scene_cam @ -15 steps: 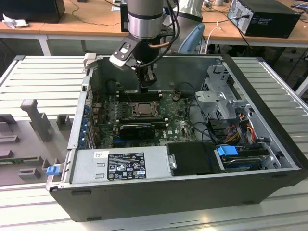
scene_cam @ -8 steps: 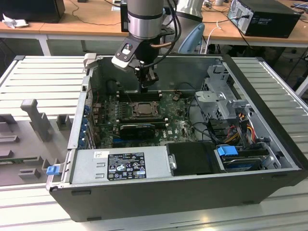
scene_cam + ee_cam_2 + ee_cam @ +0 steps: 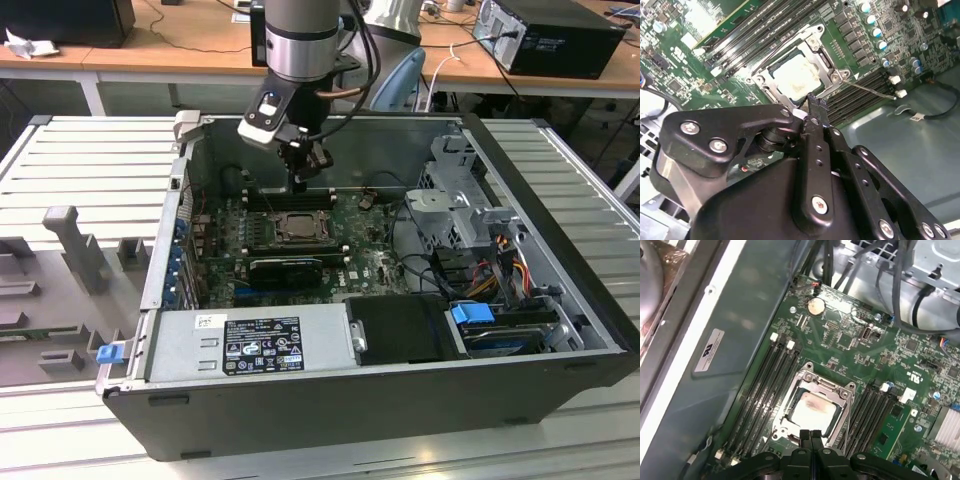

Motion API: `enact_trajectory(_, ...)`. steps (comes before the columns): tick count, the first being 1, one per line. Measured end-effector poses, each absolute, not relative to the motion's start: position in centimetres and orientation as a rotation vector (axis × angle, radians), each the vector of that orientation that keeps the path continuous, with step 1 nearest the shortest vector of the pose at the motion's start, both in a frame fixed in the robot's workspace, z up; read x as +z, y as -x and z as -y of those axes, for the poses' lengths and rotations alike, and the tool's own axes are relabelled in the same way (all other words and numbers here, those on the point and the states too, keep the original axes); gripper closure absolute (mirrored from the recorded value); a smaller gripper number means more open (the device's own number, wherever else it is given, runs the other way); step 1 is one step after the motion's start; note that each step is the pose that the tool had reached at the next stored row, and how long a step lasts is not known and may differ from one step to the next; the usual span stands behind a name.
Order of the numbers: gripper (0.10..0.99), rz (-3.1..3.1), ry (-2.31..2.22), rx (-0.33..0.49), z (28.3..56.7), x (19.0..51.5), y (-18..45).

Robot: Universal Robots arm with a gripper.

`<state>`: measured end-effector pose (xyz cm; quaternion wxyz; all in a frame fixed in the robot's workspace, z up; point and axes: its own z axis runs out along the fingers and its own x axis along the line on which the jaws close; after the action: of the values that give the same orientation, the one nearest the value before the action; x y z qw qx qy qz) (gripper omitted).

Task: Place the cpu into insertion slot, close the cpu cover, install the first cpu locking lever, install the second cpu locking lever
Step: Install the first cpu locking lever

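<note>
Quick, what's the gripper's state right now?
Gripper: shut, nothing visibly held, tips close to the edge of the cpu cover.

cpu cover [image 3: 826, 385] edge perhaps behind hand [image 3: 810, 435]

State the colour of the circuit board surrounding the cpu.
Green. The circuit board shows best in the first wrist view.

I can read no word or number anywhere. A black label [image 3: 262, 345] with white print and a small white sticker [image 3: 208, 322] sit on the silver power supply [image 3: 325, 340], in front of the insertion slot [image 3: 297, 226]. A white label [image 3: 710, 350] bearing a dark mark sits on the grey case wall [image 3: 750, 315], past the memory slots [image 3: 765, 385] beside the insertion slot.
</note>
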<state>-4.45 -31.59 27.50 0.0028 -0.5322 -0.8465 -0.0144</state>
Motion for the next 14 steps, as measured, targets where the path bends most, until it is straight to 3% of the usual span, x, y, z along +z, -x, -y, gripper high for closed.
enact_trajectory(14,0.980,2.827,1.349,-0.044,31.60,27.50,4.45)
